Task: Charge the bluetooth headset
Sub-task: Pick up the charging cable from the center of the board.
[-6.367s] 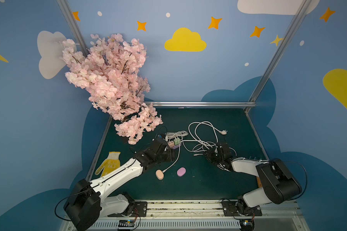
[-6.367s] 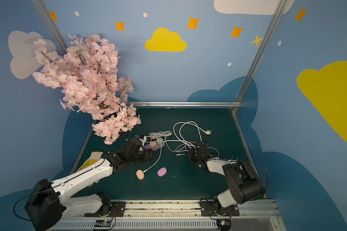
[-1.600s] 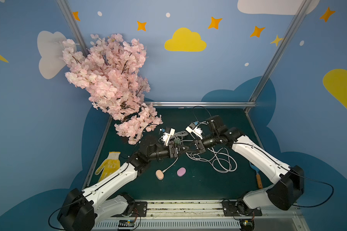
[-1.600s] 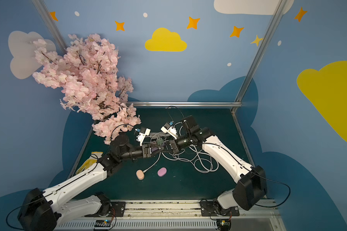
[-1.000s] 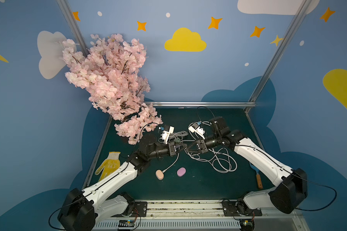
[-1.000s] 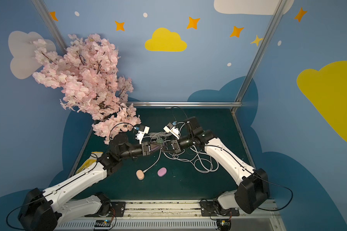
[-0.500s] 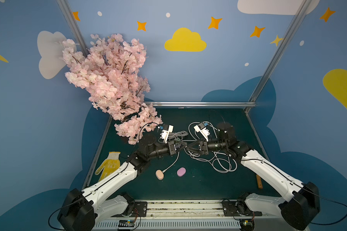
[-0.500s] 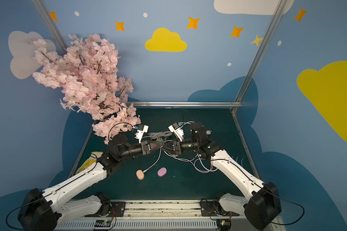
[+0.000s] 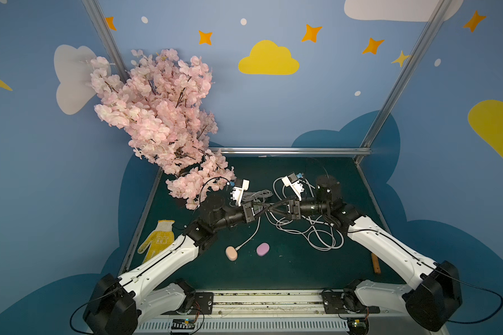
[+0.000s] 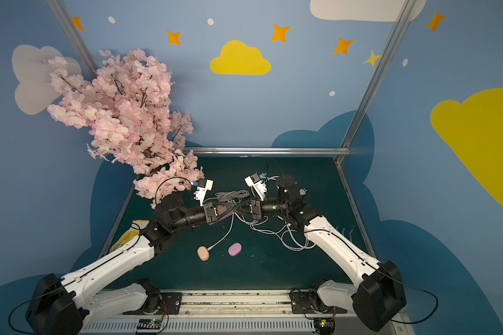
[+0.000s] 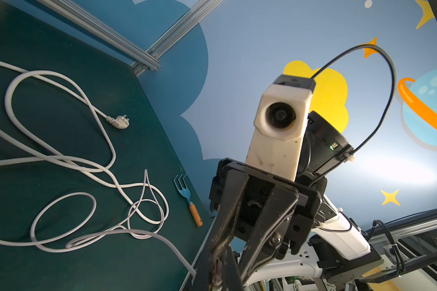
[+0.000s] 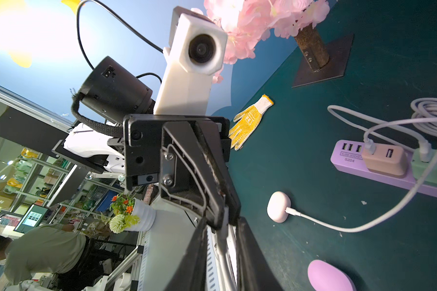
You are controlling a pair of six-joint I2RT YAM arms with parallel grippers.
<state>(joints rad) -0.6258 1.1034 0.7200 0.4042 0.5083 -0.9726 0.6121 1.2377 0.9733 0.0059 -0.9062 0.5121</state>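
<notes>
Both top views show the left gripper pinched shut, tips meeting the right gripper, its jaws slightly apart, near the cabled peach earbud case.

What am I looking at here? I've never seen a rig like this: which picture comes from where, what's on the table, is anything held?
Two white robot arms, each ending in a two-finger claw. Both top views look down from two overhead cameras; each wrist view rides on an arm. The left gripper and right gripper meet tip to tip above the green table. On it lie a peach case with a white cable plugged in, a purple case, a purple power strip, a loose white cord, a yellow glove and a small fork. The left gripper is shut; something thin sits between the tips, too small to name.
</notes>
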